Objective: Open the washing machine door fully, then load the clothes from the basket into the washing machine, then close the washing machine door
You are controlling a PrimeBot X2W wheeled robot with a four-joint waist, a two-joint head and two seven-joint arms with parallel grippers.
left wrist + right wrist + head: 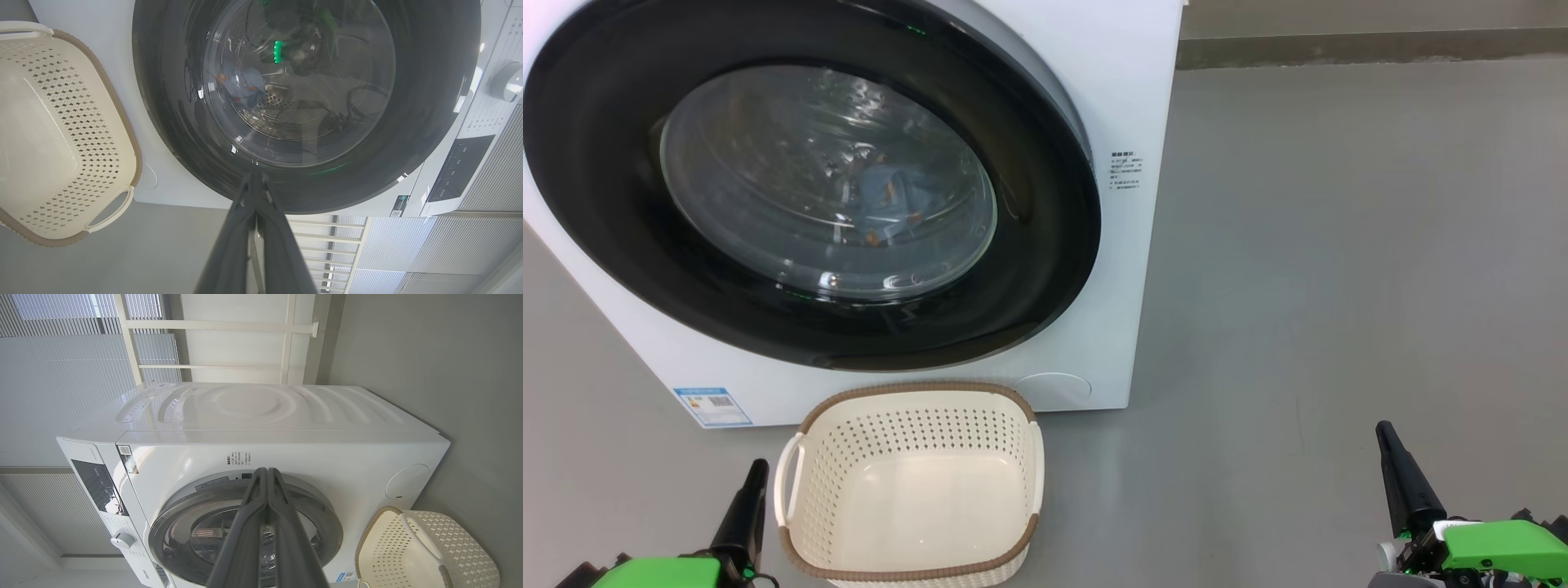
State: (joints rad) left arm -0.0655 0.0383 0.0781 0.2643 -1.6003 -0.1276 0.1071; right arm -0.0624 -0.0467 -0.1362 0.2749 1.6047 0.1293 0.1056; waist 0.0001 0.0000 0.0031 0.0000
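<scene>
The washing machine (1094,98) fills the upper left of the head view, its round black-rimmed door (809,196) shut flat against the front. Through the glass I see light blue clothes (890,196) with orange prints lying in the drum; the left wrist view shows the clothes (241,83) too. The cream basket (911,482) stands on the floor in front of the machine with nothing in it. My left gripper (756,469) is shut, low at the basket's left. My right gripper (1384,431) is shut, far right over bare floor. Both hold nothing.
Grey floor (1339,286) stretches to the right of the machine as far as a wall base. The right wrist view shows the machine's control panel (98,486), a dial and a white frame behind. The basket (425,551) sits at its lower right.
</scene>
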